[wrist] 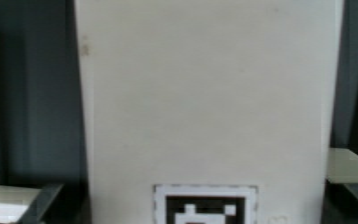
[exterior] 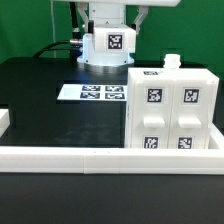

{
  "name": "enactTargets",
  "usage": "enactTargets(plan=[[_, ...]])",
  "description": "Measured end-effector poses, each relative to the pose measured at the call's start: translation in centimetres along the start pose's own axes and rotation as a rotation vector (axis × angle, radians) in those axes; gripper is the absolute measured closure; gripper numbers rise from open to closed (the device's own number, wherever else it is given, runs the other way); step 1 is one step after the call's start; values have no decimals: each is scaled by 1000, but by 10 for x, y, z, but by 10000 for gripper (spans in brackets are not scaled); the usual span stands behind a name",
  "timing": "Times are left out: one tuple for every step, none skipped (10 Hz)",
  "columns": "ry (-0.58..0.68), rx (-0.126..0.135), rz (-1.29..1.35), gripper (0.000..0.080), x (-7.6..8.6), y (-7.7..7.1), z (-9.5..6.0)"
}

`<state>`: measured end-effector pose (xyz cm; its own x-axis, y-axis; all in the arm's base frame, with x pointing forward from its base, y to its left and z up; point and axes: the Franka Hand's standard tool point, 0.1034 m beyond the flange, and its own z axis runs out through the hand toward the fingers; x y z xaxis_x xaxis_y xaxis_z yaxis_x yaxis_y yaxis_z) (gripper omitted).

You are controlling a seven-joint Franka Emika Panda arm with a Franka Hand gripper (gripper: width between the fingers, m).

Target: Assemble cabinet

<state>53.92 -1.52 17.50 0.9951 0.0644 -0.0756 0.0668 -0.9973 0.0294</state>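
The cabinet [exterior: 170, 110] is the big white box standing at the exterior view's right, with several square markers on its front and a small white block [exterior: 170, 62] on its top. Behind the marker board, my gripper [exterior: 108, 38] hangs at the back centre with a white tagged panel [exterior: 100, 58] in it. In the wrist view this panel [wrist: 202, 100] fills the middle, its marker [wrist: 202, 208] at the near end. My gripper [wrist: 202, 195] straddles it, and dark fingers [wrist: 51, 195] press against both long edges. The fingertips are hidden.
The marker board [exterior: 95, 92] lies flat on the black table between the arm and the cabinet. A long low white rail [exterior: 100, 158] runs along the front edge, with a white end piece [exterior: 5, 120] at the exterior view's left.
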Motion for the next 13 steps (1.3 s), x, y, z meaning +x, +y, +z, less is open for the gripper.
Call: enactTargets(plan=[[-1, 0, 0, 243, 0, 0, 0], [0, 0, 8, 243, 1, -2, 0], [3, 1, 11, 243, 3, -12, -3], [-3, 1, 26, 243, 9, -24, -10], [1, -1, 25, 243, 17, -34, -17], [3, -3, 32, 243, 24, -40, -22], [5, -5, 36, 243, 32, -48, -27], [15, -7, 31, 243, 41, -55, -29], [20, -10, 21, 243, 49, -61, -28], [24, -12, 16, 243, 56, -64, -27], [26, -14, 12, 243, 62, -66, -25], [26, -15, 10, 243, 66, -68, -22], [21, -13, 13, 243, 65, -69, -19]])
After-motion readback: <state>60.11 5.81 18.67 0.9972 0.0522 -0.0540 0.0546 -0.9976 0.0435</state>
